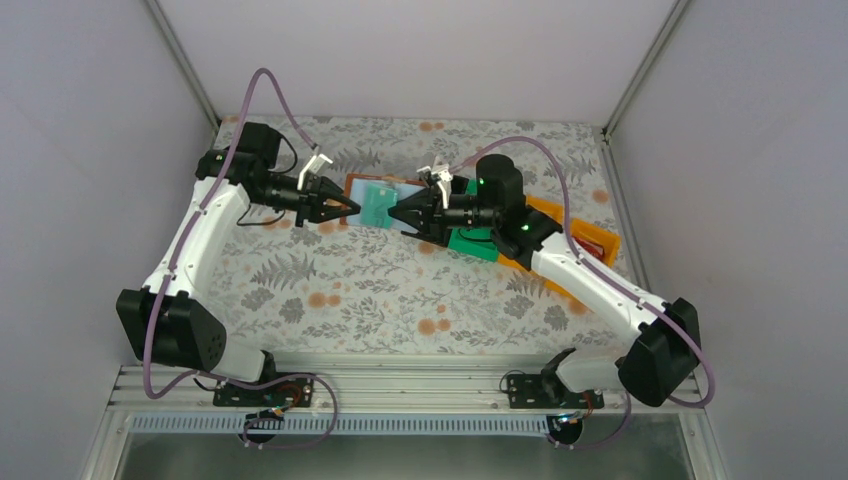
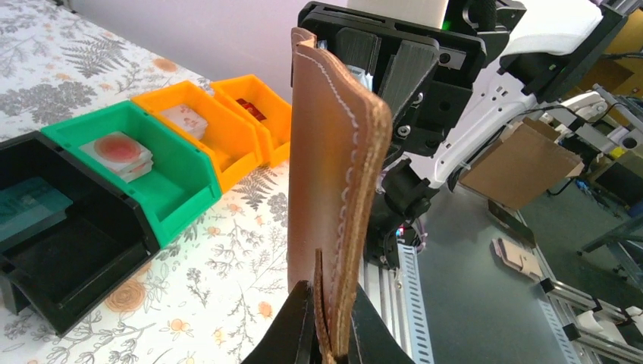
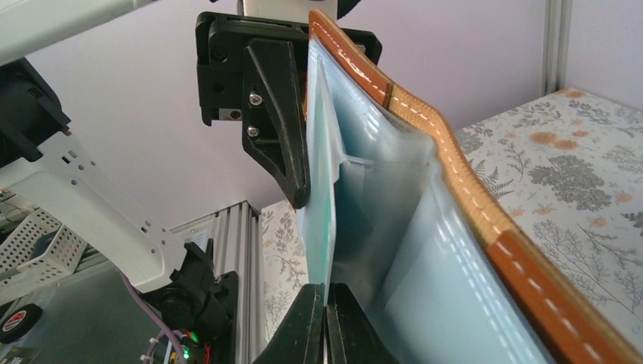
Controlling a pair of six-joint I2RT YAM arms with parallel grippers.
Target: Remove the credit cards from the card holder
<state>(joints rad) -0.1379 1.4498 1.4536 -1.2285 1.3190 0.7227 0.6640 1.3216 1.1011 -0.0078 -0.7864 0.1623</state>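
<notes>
With our left tool (image 2: 327, 341) clamping the card holder (image 2: 334, 152) and right tool (image 3: 327, 303) pinching a teal card (image 3: 317, 220), pocket friction could yank the holder free.

White shells span chunky black joint housings on the left arm (image 1: 200, 240) and right arm (image 1: 590, 285). A mauve cable (image 1: 262, 80) loops along each. Green lights (image 1: 483, 183) dot the right wrist. The left gripper (image 1: 343, 207) has black wedge fingers (image 3: 277, 148) with silver screws (image 3: 256, 99); pale clips (image 1: 318, 160) beside the wrists are perhaps brackets.
</notes>
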